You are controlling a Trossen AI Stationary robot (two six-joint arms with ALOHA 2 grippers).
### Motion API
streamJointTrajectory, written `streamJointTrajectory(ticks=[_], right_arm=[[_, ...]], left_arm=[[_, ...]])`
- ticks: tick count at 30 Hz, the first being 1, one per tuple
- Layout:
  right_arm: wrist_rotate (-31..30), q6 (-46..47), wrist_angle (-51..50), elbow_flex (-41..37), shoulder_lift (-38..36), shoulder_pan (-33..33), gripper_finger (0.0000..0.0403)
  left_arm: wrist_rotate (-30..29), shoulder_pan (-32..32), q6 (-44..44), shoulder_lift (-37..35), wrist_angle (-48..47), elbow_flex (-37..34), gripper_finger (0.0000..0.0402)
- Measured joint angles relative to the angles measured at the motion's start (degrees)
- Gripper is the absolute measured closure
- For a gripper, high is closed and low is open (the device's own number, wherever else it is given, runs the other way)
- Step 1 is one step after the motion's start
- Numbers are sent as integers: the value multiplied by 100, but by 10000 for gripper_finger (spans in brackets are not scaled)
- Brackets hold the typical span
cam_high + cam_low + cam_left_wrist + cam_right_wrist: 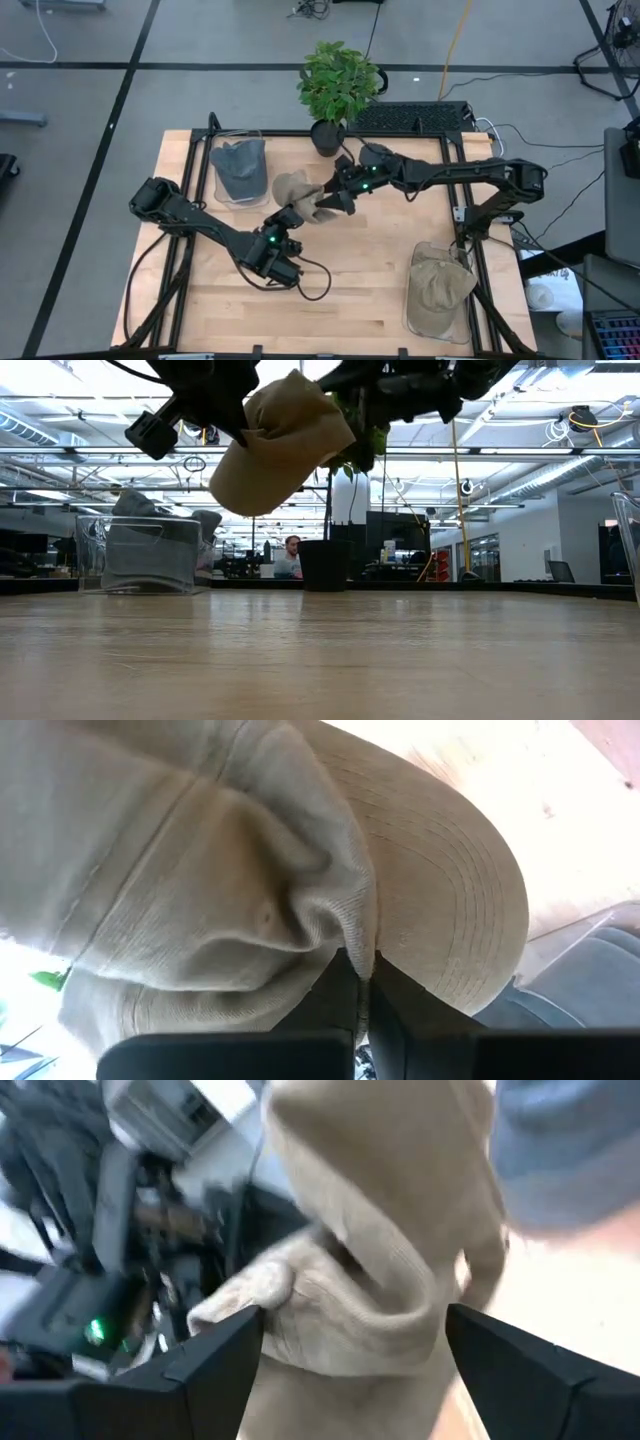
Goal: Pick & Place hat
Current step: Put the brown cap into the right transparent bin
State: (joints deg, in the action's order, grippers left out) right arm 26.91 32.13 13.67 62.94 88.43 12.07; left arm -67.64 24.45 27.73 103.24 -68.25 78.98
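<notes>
Your left gripper (291, 213) had its jaws pinched on the tan hat (292, 190), which hung clear above the worktop (370, 270) near the bin (240, 172) holding a grey hat. Your right gripper (327, 203) stood jaws wide, straddling the cloth without gripping. A hand-over appeared underway; next, you needed the right gripper closed on the cloth before carrying the hat to its bin.

This looks like a robotics lab set in a large open-plan office or industrial hall. The low view shows an exposed ceiling with beams, pipes and strip lights, and rows of desks with monitors (558, 571) at the right; a person (290, 557) sits at centre, too far off to say more. From above, the wooden table (360, 270) stands on grey concrete floor marked with black tape, cables (455, 40) trailing at the top.
</notes>
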Motion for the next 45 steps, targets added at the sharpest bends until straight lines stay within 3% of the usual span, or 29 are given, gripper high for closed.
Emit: streamJointTrajectory(ticks=[9, 17, 22, 30, 38, 42, 45], right_arm=[[25, 507, 576, 24, 246, -35, 104], [-264, 578, 489, 12, 343, -93, 121], [-234, 412, 495, 17, 308, -81, 188], [570, 181, 498, 17, 316, -79, 379], [611, -26, 411, 13, 270, -81, 390], [613, -50, 390, 13, 270, -81, 390], [621, -105, 396, 11, 270, -72, 390]], left_arm=[[41, -38, 22, 0, 105, 0, 396], [70, -55, -109, 0, 129, 0, 397], [167, -55, -362, 0, 123, 0, 392], [351, -52, -782, 0, 129, 2, 387], [738, -52, -1533, 0, 138, 9, 395], [930, -55, -1953, -2, 181, 11, 367], [1104, -64, -2841, -2, 265, 11, 340]])
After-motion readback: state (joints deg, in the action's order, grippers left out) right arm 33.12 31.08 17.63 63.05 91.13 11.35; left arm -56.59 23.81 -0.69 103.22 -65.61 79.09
